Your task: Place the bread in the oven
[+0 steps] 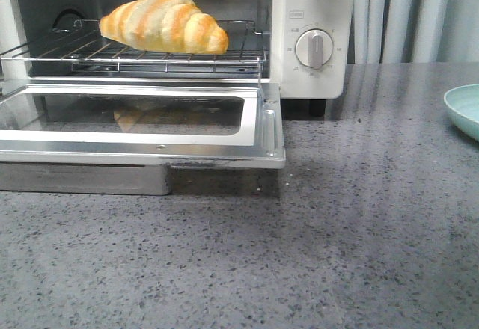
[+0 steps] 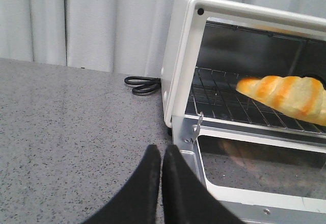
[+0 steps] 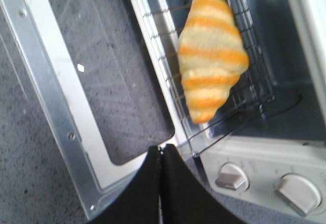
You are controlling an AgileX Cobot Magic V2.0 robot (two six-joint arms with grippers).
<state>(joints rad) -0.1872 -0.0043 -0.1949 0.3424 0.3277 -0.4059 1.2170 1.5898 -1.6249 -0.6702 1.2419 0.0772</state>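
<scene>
**Bread on rack, door down: residual risks and surface findings**

Position: The bread (image 1: 165, 22) lies on the wire rack (image 1: 135, 54) inside the oven (image 1: 310, 37), with the glass door (image 1: 142, 120) folded fully down. The rack appears drawn forward over the door hinge, so the load sits near the mouth of the cavity rather than deep within it.

Pincers: The left pincer (image 2: 161, 155) is clenched with nothing between its fingers, beside the oven's left front corner. The right pincer (image 3: 161, 155) is likewise clenched and empty, above the door's corner near the dials (image 3: 232, 177). Neither touches the bread.

Risks:
- In the right wrist view one tapered end of the bread reaches close to the rack's front edge. A knock could roll it out onto the door.
- Both pincers sit near the door frame. A careless withdrawal could strike the door or the rack.
- Should the door be lifted, the bread's forward end could be caught, judging from its present position.

Materials: The bread is golden-orange with cream stripes, ridged and curved, with no flat base, so it is likely to rock. The rack is thin, smooth wire and offers little grip. The door has a polished metal frame around reflective glass. The table (image 1: 359, 217) is grey speckled stone, flat and hard. A pale green dish (image 1: 464, 111) stands well apart to the right.
</scene>
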